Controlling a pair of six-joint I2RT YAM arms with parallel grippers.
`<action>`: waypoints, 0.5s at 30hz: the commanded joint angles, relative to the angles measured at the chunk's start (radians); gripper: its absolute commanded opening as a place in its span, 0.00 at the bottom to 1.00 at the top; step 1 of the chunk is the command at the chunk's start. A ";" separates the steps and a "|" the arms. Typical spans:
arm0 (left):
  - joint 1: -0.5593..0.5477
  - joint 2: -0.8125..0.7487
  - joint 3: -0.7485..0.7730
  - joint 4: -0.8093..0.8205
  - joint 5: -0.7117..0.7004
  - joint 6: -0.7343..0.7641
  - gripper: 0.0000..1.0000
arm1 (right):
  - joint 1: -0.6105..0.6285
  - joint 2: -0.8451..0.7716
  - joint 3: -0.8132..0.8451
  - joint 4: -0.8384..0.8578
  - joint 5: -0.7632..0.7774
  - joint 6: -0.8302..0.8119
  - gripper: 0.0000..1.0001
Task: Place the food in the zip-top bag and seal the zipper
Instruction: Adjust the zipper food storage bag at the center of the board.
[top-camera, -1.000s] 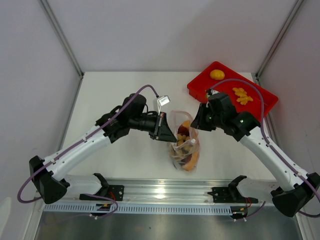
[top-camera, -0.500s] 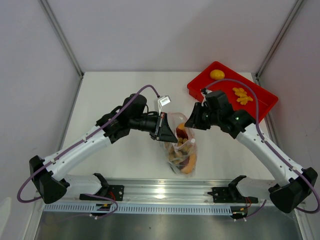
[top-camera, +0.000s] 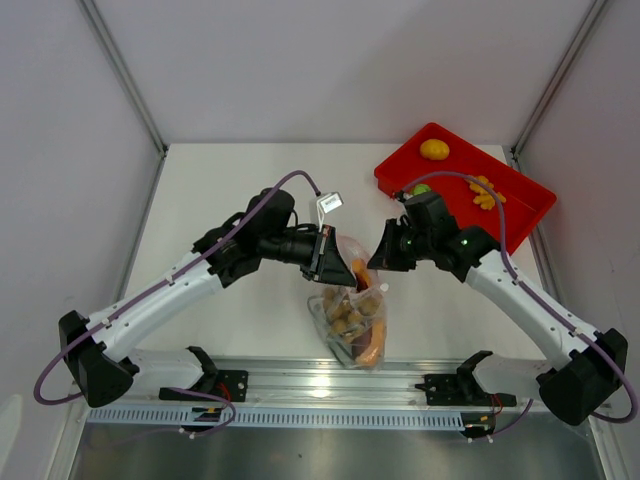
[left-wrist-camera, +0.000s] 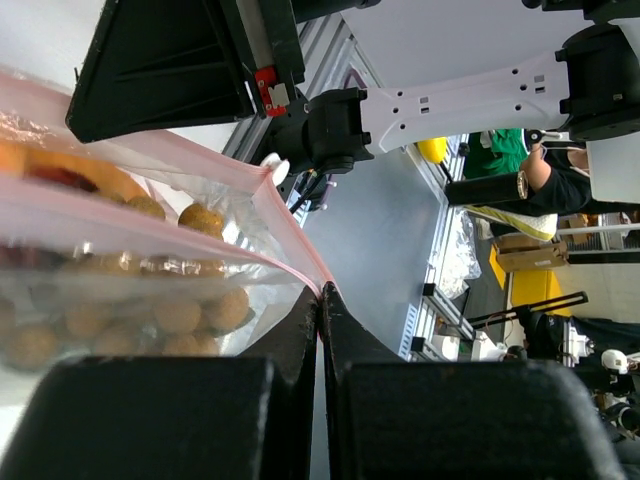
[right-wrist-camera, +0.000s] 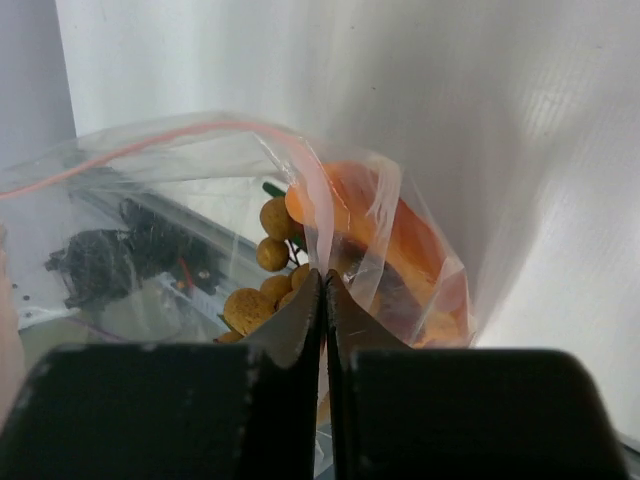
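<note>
The clear zip-top bag (top-camera: 350, 322) hangs between both grippers above the table, its mouth upward. Inside it lies food: a bunch of round tan fruits and orange pieces (right-wrist-camera: 405, 235). My left gripper (top-camera: 336, 268) is shut on the left end of the bag's mouth, pinching the pinkish zipper (left-wrist-camera: 290, 235) at the fingertips. The right gripper (top-camera: 380, 263) is shut on the right end, the zipper (right-wrist-camera: 318, 215) rising from between its jaws. The strip bows apart between the two grips. More food sits outside the bag: a yellow-orange fruit (top-camera: 434, 149) and orange lumpy pieces (top-camera: 484, 192).
The red tray (top-camera: 520, 205) stands at the back right, holding the loose food and a green piece (top-camera: 421, 188) partly hidden by the right arm. A metal rail (top-camera: 320, 385) runs along the table's near edge.
The right gripper moved left to the bag's mouth and closed on its edge. The bag shifted a little left and toward the rail. The left gripper kept its grip.
</note>
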 joint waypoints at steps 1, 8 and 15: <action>-0.010 -0.001 0.033 0.027 0.027 -0.013 0.01 | 0.006 0.013 0.032 0.048 -0.022 -0.022 0.00; -0.008 -0.031 0.030 -0.032 -0.072 -0.011 0.01 | 0.008 0.000 0.215 -0.036 0.104 -0.212 0.00; 0.026 -0.163 0.002 -0.118 -0.278 -0.079 0.00 | 0.121 -0.078 0.329 -0.095 0.170 -0.378 0.00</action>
